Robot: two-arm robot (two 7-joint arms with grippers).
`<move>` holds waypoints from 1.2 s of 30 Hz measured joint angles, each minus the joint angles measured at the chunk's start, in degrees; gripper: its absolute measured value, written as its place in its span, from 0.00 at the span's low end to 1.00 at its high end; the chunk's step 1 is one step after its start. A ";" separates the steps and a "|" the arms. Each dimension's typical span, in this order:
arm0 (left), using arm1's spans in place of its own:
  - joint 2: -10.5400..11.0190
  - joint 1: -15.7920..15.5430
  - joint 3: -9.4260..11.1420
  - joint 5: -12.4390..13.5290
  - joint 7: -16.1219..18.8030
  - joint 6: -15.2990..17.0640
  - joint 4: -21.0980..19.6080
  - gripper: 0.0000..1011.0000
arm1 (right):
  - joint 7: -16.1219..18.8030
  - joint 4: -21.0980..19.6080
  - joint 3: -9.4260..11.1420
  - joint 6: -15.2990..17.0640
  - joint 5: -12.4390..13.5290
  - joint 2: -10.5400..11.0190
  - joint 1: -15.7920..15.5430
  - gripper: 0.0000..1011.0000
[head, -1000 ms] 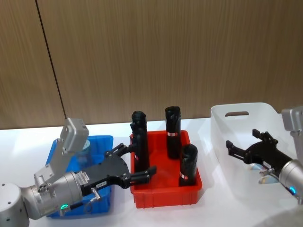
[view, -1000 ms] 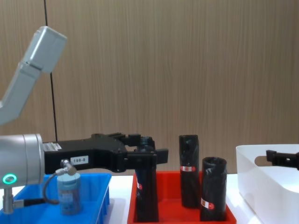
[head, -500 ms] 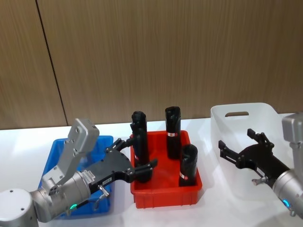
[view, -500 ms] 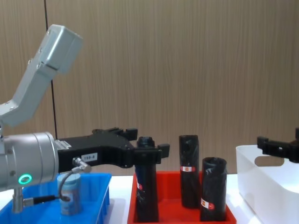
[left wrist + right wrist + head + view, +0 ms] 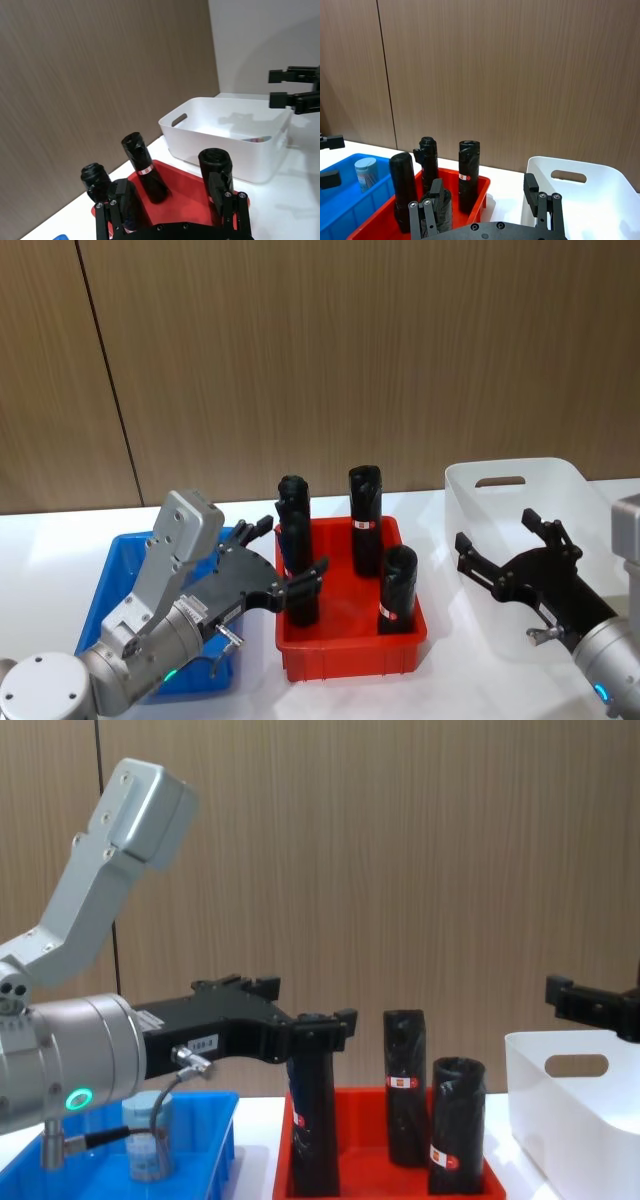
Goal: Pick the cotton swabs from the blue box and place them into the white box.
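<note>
Spread and empty, the left hand (image 5: 285, 556) hangs over the right wall of the bright blue plastic box (image 5: 108, 575), the right hand (image 5: 497, 543) above the white plastic box (image 5: 560, 469).

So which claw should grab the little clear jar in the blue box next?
Left. The open left claw hangs beside the bright blue plastic box holding the clear lidded jar; the open right claw is over the white plastic box, past the red tray.
</note>
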 joint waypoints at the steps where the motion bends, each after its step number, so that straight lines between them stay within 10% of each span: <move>1: -0.07 0.23 0.13 0.35 1.20 -0.03 -0.40 0.99 | -0.11 -0.29 -0.01 -0.07 0.00 -0.03 -0.21 0.99; 24: -1.14 3.27 1.92 5.30 18.23 -0.59 -6.16 0.99 | -0.32 -0.60 0.02 -0.14 0.00 -0.03 -0.44 0.99; 36: -1.34 3.88 2.24 6.27 21.47 -0.68 -7.27 0.99 | -0.30 -0.59 0.02 -0.13 0.01 -0.03 -0.43 0.99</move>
